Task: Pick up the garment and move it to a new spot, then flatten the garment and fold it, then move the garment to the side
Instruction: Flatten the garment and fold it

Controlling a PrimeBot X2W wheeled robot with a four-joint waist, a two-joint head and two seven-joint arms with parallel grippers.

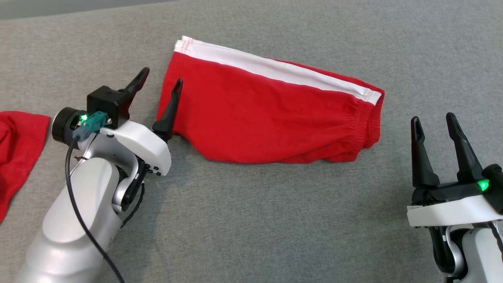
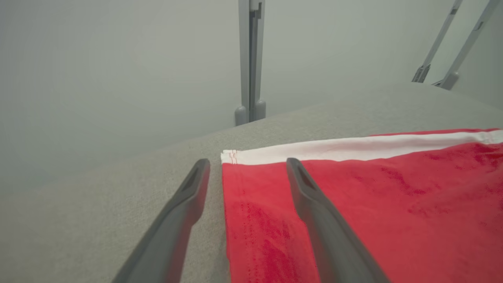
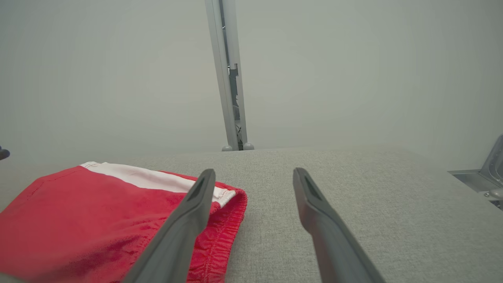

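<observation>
The garment (image 1: 271, 110) is a pair of red shorts with a white side stripe, folded flat on the grey table, waistband to the right. My left gripper (image 1: 162, 78) stands open at its left hem edge, one finger over the cloth and one off it, holding nothing. The left wrist view has the hem corner (image 2: 235, 169) between the two fingers of the left gripper (image 2: 247, 167). My right gripper (image 1: 432, 122) is open, just right of the waistband and apart from it. In the right wrist view the garment (image 3: 98, 212) lies left of the open right gripper (image 3: 253, 177).
Another red cloth (image 1: 17, 149) lies at the table's left edge, beside my left arm. The grey fabric table (image 1: 275, 220) stretches bare in front of the shorts. Metal frame posts (image 2: 250, 59) rise behind the table's far edge.
</observation>
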